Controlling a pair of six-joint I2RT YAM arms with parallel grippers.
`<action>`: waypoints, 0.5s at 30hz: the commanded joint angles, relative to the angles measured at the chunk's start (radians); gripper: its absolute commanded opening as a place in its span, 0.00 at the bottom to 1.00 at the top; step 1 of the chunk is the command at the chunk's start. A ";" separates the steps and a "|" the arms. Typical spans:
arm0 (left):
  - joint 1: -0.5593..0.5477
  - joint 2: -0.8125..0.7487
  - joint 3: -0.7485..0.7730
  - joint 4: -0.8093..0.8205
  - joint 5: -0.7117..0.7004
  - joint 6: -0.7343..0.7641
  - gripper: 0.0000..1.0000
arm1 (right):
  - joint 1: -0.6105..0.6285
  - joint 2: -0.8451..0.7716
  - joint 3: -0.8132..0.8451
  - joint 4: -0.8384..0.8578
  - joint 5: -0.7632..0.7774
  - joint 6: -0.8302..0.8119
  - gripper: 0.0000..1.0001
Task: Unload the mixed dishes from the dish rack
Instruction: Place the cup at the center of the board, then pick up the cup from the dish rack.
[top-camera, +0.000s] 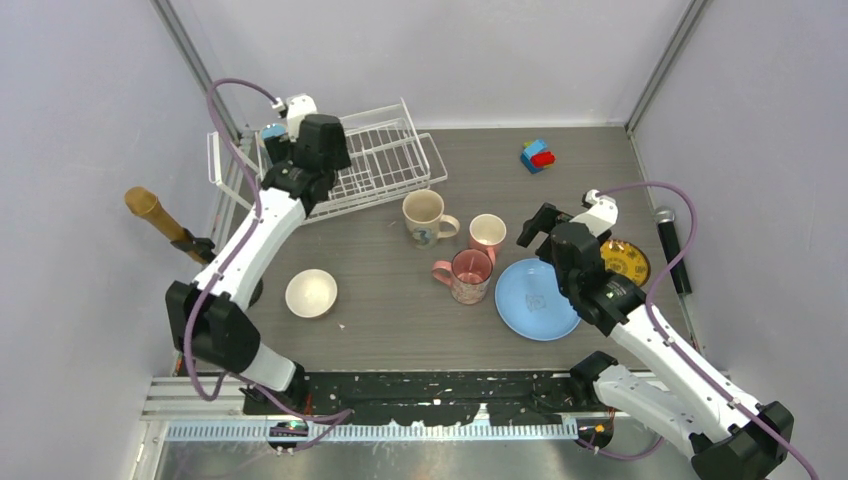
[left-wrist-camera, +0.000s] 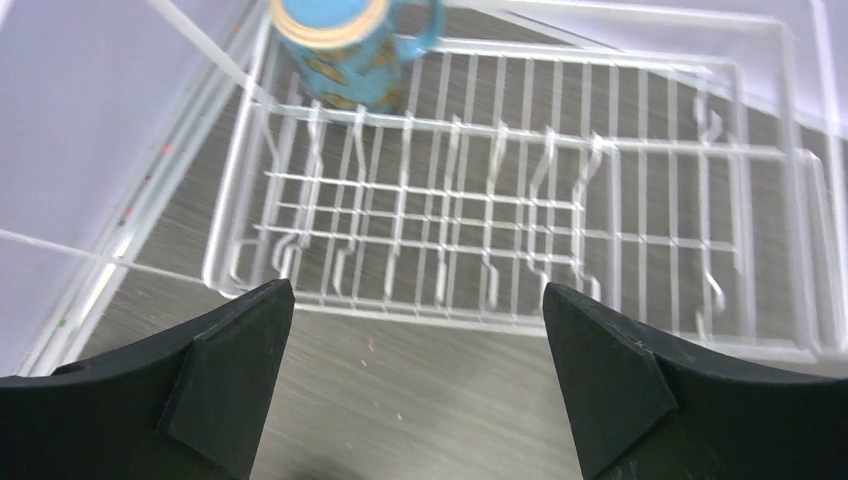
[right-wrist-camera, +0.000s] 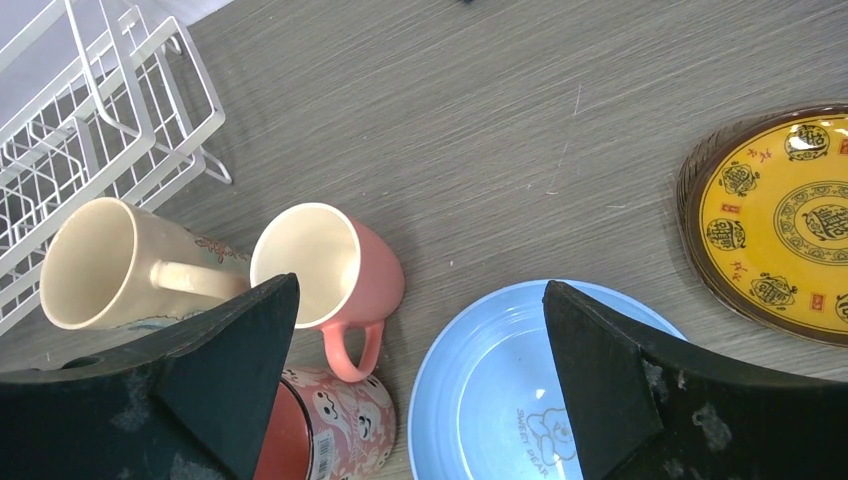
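The table (top-camera: 400, 330) now carries nearly the whole set, so by my reading the unloading is close to finished. The dish rack (top-camera: 370, 160) stands at the back left, and the left wrist view shows its wires bare apart from one item. Well to its right, near the front, the large light-blue plate (top-camera: 535, 300) lies flat, and the small yellow patterned plate (top-camera: 627, 262) sits just beside it on the right, partly hidden under the right arm. The small cream bowl (top-camera: 311, 293) rests alone at front left. In the middle, the cream mug (top-camera: 425, 217), the plain pink mug (top-camera: 487, 233) and the patterned pink mug (top-camera: 468, 275) are grouped close together, all upright. The teal mug (left-wrist-camera: 345, 50), with its yellow rim showing, is the one dish left to move. It sits at the rack's far left corner, apparently inside the frame. The left tool (left-wrist-camera: 416, 290) hangs over the rack's near edge with its jaws spread wide and nothing between them, which suggests it is lined up for that last mug. The right tool (right-wrist-camera: 420, 290) is equally wide and empty above the pink mugs and the blue plate.
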 joint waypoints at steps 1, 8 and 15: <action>0.108 0.081 0.074 0.141 -0.052 0.040 1.00 | -0.001 -0.001 0.004 0.056 0.022 -0.025 1.00; 0.182 0.226 0.062 0.374 -0.134 0.086 1.00 | -0.001 0.008 -0.004 0.068 0.015 -0.028 1.00; 0.256 0.367 0.156 0.393 -0.149 0.040 1.00 | -0.001 0.010 -0.013 0.065 0.019 -0.044 1.00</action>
